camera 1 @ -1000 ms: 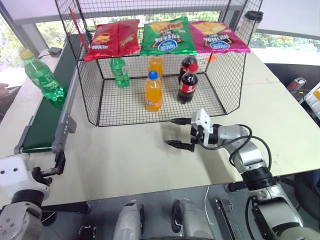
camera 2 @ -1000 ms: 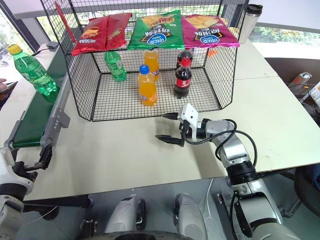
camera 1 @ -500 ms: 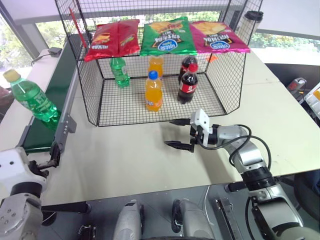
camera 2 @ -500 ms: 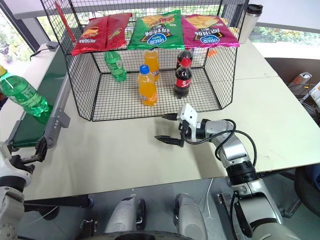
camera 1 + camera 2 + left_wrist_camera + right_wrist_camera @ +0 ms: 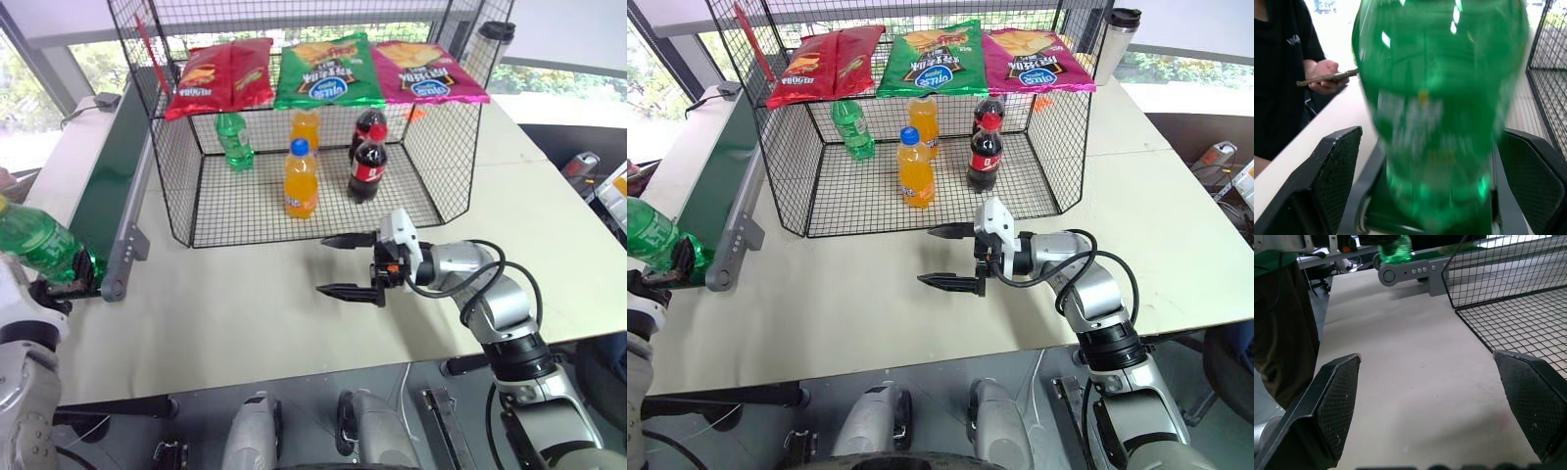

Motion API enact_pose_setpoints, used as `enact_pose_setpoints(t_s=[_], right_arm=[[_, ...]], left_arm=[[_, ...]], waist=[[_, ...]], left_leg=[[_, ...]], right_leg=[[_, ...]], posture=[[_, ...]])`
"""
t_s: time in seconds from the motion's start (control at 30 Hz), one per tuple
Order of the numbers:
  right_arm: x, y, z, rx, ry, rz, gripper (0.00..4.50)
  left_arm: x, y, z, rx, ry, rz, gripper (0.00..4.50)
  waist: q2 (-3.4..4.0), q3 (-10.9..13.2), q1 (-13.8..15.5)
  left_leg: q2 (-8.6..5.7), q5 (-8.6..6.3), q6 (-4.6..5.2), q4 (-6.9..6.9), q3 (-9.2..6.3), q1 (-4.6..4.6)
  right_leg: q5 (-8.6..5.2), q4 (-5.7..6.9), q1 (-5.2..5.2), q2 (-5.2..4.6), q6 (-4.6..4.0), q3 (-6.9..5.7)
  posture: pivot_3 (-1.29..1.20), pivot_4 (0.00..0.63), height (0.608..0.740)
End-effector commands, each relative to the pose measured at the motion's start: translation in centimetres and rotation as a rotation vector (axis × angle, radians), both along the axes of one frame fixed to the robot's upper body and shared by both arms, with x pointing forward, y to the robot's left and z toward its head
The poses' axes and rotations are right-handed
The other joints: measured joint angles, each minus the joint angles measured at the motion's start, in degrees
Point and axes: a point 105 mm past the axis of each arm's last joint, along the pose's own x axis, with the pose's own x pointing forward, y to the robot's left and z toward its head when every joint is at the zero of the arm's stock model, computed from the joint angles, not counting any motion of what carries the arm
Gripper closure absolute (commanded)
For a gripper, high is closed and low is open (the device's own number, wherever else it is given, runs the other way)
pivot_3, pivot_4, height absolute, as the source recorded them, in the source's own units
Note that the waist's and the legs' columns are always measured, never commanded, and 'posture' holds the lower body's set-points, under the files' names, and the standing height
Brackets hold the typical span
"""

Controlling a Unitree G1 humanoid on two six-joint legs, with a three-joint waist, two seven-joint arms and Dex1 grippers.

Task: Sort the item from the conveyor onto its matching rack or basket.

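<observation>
Since the earlier frame, green soda bottle (image 5: pixel 37 251) has travelled down the conveyor (image 5: pixel 103 211) from upper left to the left edge of the head view, now at the belt's end roller. Left gripper (image 5: pixel 1430 191) has come up around it: fingers (image 5: pixel 1334 166) flank the bottle base, gaps still visible either side. Right gripper (image 5: pixel 351 264) has lifted slightly, claw wide, empty, centre frame above the table (image 5: pixel 245 313), just below the wire-mesh cage (image 5: pixel 294 211).
</observation>
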Motion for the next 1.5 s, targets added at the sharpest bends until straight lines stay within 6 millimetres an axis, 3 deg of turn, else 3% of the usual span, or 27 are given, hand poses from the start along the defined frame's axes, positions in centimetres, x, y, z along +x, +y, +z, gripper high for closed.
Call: enact_pose_setpoints(t_s=[0.03,0.07,0.23,0.4,0.53,0.73,0.87,1.0,1.17,1.5], right_arm=[[0.0,0.1,1.2,0.016,-0.055,-0.005,0.0],[0.1,0.1,1.2,0.015,-0.056,-0.01,0.0],[0.3,-0.2,1.0,0.008,-0.061,-0.028,0.0],[0.2,-0.2,0.9,0.007,-0.056,-0.024,0.0],[-0.3,-0.2,1.2,0.018,-0.04,0.013,0.0],[-0.4,-0.1,1.1,0.021,-0.037,0.015,0.0],[-0.2,-0.3,0.9,0.019,-0.036,0.012,0.0],[-0.1,-0.4,0.8,0.02,-0.04,0.008,0.0],[-0.2,-0.5,1.0,0.023,-0.049,0.006,0.0],[1.0,-0.1,1.6,0.058,-0.081,-0.087,0.0]], left_arm=[[0.1,-0.3,0.6,0.012,-0.031,-0.015,1.39],[0.3,-0.6,0.4,0.006,-0.028,-0.028,1.67],[0.2,-1.4,-0.2,-0.012,-0.014,-0.055,1.68],[-0.1,-1.7,0.8,-0.011,-0.032,-0.07,1.68],[-0.6,-2.0,2.0,0.012,-0.04,-0.078,1.68],[-0.6,-2.5,5.9,0.132,-0.117,-0.068,1.68],[0.8,-4.6,7.5,0.153,-0.148,-0.163,1.68],[2.4,-9.0,6.2,0.097,-0.085,-0.392,1.68],[3.2,-12.5,4.4,0.059,-0.014,-0.555,1.68],[8.1,-14.9,2.5,0.033,-0.006,-0.588,1.68]], waist=[[0.0,0.0,0.0],[0.0,0.0,0.0],[0.02,0.0,0.1],[0.02,0.0,0.1],[0.01,0.0,0.0],[-0.04,0.0,0.0],[-0.04,0.0,0.0],[-0.04,0.0,0.0],[-0.04,0.0,-0.2],[-0.04,0.0,0.0]], left_leg=[[0.0,0.0,0.0,0.0,0.0,0.0],[0.0,0.0,0.0,0.0,0.0,0.0],[0.0,0.0,0.0,0.0,0.01,0.01],[-0.02,0.0,0.0,0.01,0.01,0.02],[-0.01,0.0,0.0,0.01,-0.02,0.02],[-0.01,0.0,0.0,0.01,-0.03,-0.01],[-0.02,0.0,0.0,0.01,-0.02,-0.01],[-0.03,0.0,0.0,0.0,-0.01,-0.01],[-0.02,0.0,-0.01,0.0,-0.01,-0.02],[-0.01,0.04,-0.05,0.0,0.01,-0.01]], right_leg=[[0.0,0.0,0.0,0.0,0.0,0.01],[0.0,0.0,0.0,0.0,0.01,0.0],[0.01,0.0,0.03,-0.01,-0.01,0.0],[0.0,0.0,0.06,-0.03,-0.02,0.0],[0.01,0.0,0.04,-0.03,-0.01,0.0],[0.01,-0.02,0.03,-0.02,-0.02,-0.01],[0.02,-0.02,0.04,-0.02,0.0,-0.01],[0.09,-0.03,0.04,-0.02,0.13,0.0],[0.1,-0.03,0.03,0.0,0.14,0.01],[0.14,-0.02,0.03,0.07,0.09,-0.01]], posture=[[0.0,0.15,0.74],[0.0,0.15,0.74],[0.0,0.15,0.74],[0.0,0.15,0.74],[0.0,0.15,0.74],[0.0,0.15,0.74],[0.0,0.15,0.74],[0.0,0.15,0.74],[0.0,0.15,0.74],[0.0,0.15,0.74]])
